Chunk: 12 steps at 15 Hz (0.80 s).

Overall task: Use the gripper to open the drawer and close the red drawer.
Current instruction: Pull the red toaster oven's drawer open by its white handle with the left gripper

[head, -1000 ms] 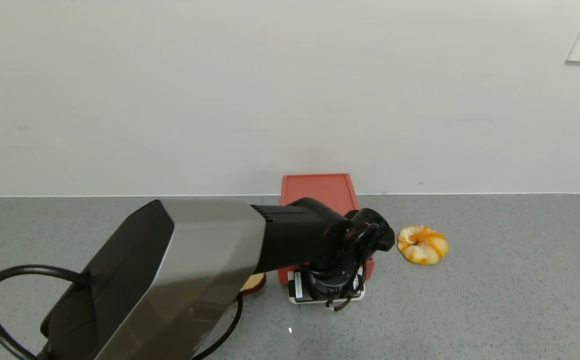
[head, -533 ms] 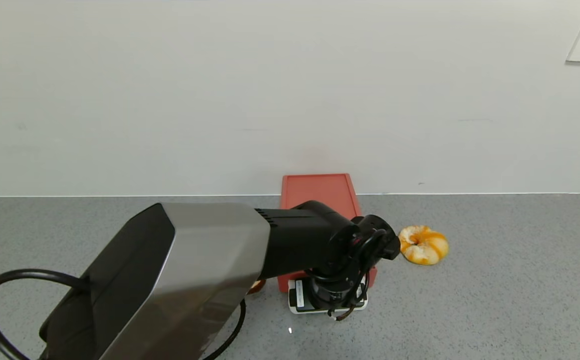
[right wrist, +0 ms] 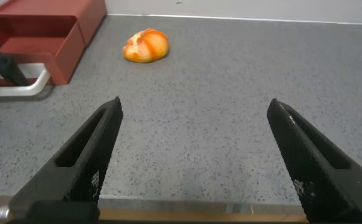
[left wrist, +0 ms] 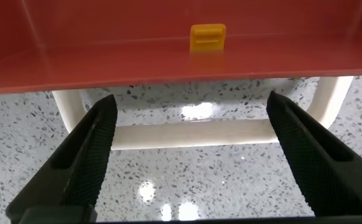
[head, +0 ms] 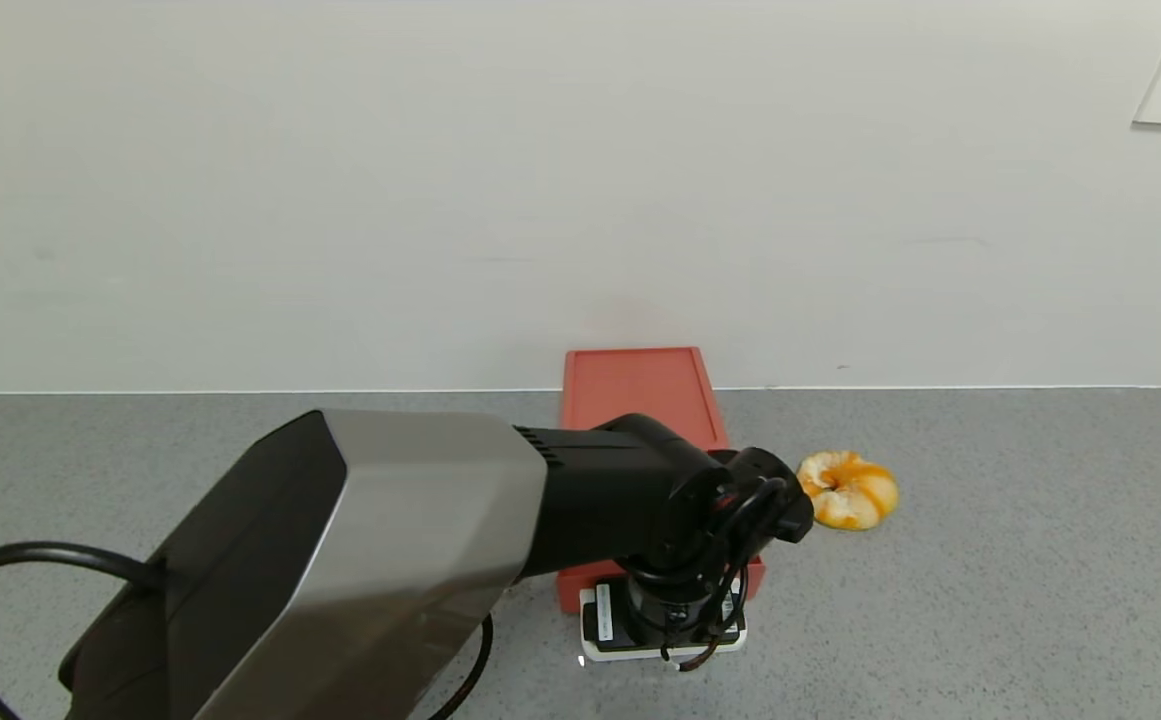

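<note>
drawer [head: 640, 400] tray out, counter [head: 990, 560] beyond

A salmon-red drawer [head: 642, 392] with a white handle [left wrist: 196, 134] is seen on a grey speckled counter [head: 990, 560]; an orange-and-white pastry [head: 848, 489] and a small yellow clip [left wrist: 207, 37] are shown.

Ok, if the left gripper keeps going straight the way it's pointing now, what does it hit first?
Likely the grey counter: the open left gripper's fingers are hooked behind the white handle's crossbar, with the drawer front just beyond. Depth between fingertips and counter is unclear.
</note>
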Motion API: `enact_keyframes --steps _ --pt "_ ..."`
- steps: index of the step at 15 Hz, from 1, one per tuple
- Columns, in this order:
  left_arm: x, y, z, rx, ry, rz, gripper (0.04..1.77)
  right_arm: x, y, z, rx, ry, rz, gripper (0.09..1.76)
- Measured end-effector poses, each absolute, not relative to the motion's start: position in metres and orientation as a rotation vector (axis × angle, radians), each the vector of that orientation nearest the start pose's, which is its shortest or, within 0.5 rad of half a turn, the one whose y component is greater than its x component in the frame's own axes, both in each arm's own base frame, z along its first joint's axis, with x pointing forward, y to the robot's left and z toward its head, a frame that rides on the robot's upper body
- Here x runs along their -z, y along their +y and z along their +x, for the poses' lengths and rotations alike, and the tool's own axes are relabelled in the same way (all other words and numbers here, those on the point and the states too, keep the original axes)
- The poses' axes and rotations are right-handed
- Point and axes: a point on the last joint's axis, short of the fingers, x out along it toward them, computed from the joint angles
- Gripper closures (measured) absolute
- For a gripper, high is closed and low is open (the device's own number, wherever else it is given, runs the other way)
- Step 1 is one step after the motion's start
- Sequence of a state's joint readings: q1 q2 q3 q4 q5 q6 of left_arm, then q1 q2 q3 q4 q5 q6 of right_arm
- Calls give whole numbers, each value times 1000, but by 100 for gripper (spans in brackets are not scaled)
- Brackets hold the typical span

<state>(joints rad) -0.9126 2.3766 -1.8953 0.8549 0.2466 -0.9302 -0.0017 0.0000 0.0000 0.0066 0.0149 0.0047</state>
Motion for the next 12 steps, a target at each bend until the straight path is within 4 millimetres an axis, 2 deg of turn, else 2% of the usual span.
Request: enact_keyframes --steps 12 --pt "-95 -337 258 -8 1260 -25 9 -75 0 -23 -13 6 5 14"
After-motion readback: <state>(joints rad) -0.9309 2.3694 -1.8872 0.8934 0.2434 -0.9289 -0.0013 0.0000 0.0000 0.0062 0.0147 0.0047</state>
